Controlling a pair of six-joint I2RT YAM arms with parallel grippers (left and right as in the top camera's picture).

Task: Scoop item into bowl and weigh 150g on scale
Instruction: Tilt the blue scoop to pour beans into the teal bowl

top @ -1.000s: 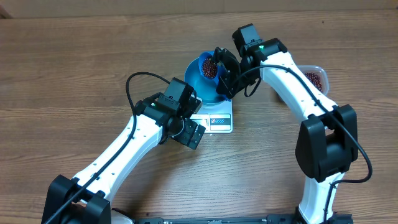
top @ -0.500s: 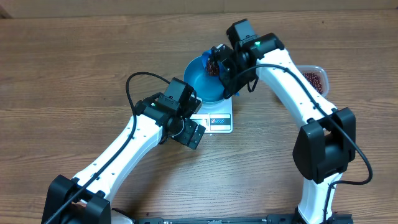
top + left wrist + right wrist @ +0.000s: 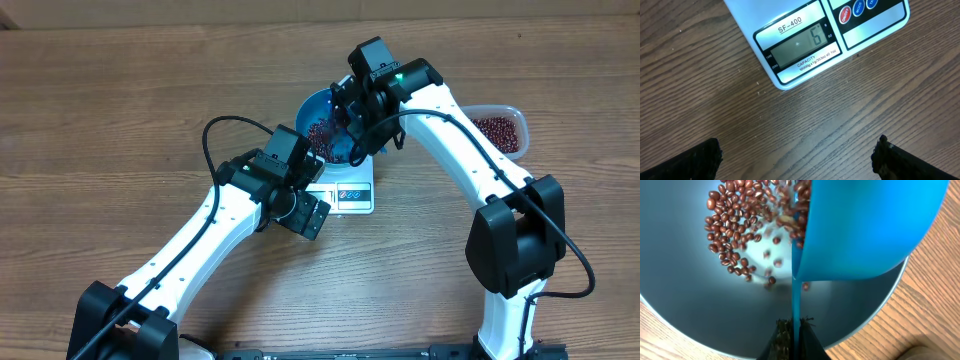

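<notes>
The bright blue bowl (image 3: 312,108) stands on the white scale (image 3: 350,192). My right gripper (image 3: 795,330) is shut on the thin handle of a small blue scoop (image 3: 865,225), which is tipped over the bowl (image 3: 715,305). Red-brown beans (image 3: 737,227) are falling from the scoop and lie scattered on the bowl's bottom, showing as a dark patch of beans (image 3: 322,136) from above. My left gripper (image 3: 797,160) hangs open over bare wood just in front of the scale (image 3: 790,75). Its display (image 3: 800,47) shows a single digit.
A clear plastic tub (image 3: 505,112) holding more beans sits to the right of the bowl, behind the right arm. The left arm's black cable (image 3: 215,135) loops over the table to the left of the scale.
My right gripper moved left over the bowl and tipped the scoop. Some of the beans that were in the scoop now lie in the bowl. The left arm has not moved.
</notes>
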